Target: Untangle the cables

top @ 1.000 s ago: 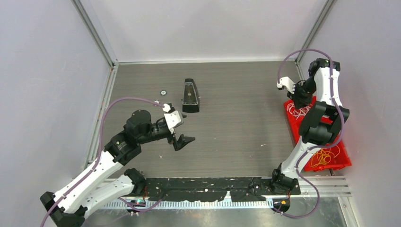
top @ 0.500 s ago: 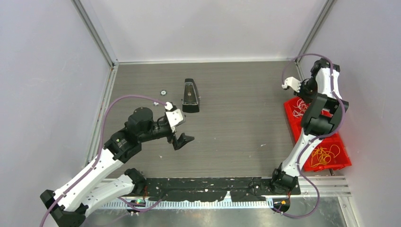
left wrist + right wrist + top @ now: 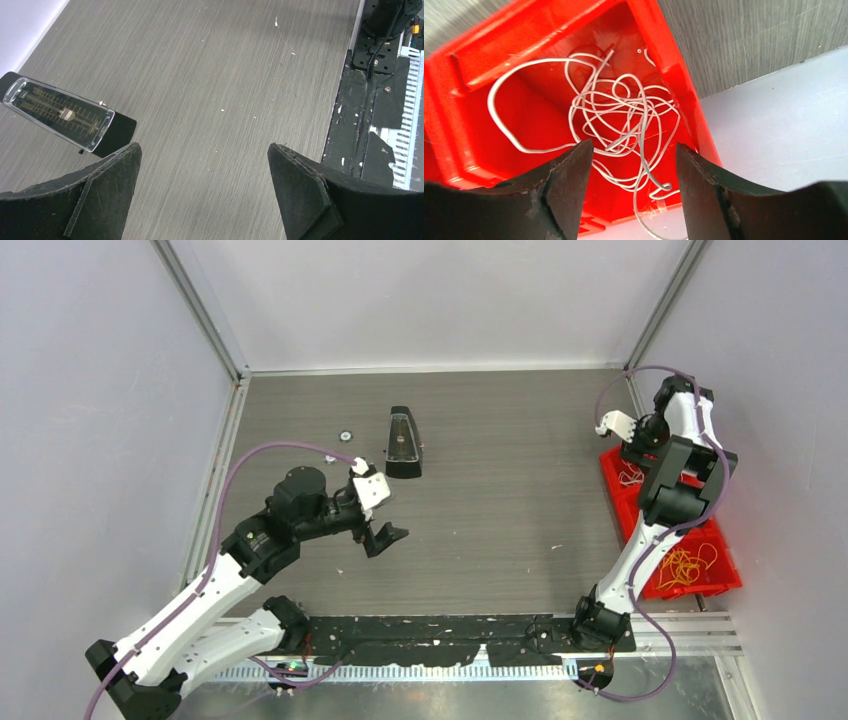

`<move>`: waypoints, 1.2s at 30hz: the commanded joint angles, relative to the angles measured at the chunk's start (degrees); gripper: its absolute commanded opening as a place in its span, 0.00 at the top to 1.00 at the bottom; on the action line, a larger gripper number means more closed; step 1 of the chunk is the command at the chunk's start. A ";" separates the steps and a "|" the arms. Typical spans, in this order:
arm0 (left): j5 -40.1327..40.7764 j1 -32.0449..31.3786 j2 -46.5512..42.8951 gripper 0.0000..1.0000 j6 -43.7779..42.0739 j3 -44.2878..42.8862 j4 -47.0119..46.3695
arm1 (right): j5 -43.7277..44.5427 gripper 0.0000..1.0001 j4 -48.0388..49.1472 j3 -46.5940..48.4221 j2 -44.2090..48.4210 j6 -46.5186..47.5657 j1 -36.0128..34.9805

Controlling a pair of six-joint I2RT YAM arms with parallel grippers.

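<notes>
Top external view: a long red plastic bin point(image 3: 731, 578) with smooth, glossy walls lies on the grey counter point(image 3: 500, 490), which has a fine wood-like grain. The bin has two compartments. The far one holds a loose tangle of thin white cable point(image 3: 629, 477), and the near one holds a tangle of thin orange-yellow cable point(image 3: 685, 566).

The right end effector point(image 3: 634, 450) hangs over the far compartment of the bin. In the right wrist view its two matt black fingers point(image 3: 558, 192) stand apart with nothing clamped between them. The white cable lies under them on the bin floor as many crossed round loops. One wide loop reaches toward a side wall of the bin, and another strand ends near the corner, just beside the pale wall of the enclosure.

The left end effector point(image 3: 386, 536) is well apart from the bin, far to the left of it in the top view, above bare counter. In the left wrist view its wedge-shaped black fingers are wide apart and hold nothing.

A black pyramid-shaped metronome point(image 3: 403, 443) with a clear plastic front lies flat on the counter, also well to the left of the bin. A small round ring-like object point(image 3: 346, 436) lies further from the bin than the metronome; I cannot tell what it is made of.
</notes>
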State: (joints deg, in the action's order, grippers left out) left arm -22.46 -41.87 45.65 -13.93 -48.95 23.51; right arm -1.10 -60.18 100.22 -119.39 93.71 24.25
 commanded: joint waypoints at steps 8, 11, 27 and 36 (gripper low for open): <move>2.13 0.71 -2.72 0.00 -1.29 -1.14 -0.47 | -10.45 0.23 -7.79 0.46 15.10 -4.51 -0.71; 2.33 0.91 -3.42 0.01 -1.77 -1.15 0.05 | -8.75 0.32 -8.24 3.02 14.41 -7.17 -0.27; 1.82 0.99 -3.09 0.00 -2.32 -1.19 0.00 | 6.29 0.40 5.24 -2.12 10.82 -10.93 3.16; 1.87 1.05 -2.56 0.00 -2.76 -1.39 0.42 | 8.76 0.40 9.82 -3.58 8.35 -6.92 3.65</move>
State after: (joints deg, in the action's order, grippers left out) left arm -20.69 -41.12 42.61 -15.73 -48.95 24.43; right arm 5.52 -53.89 96.40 -110.69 84.42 27.62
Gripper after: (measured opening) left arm 0.994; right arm 0.598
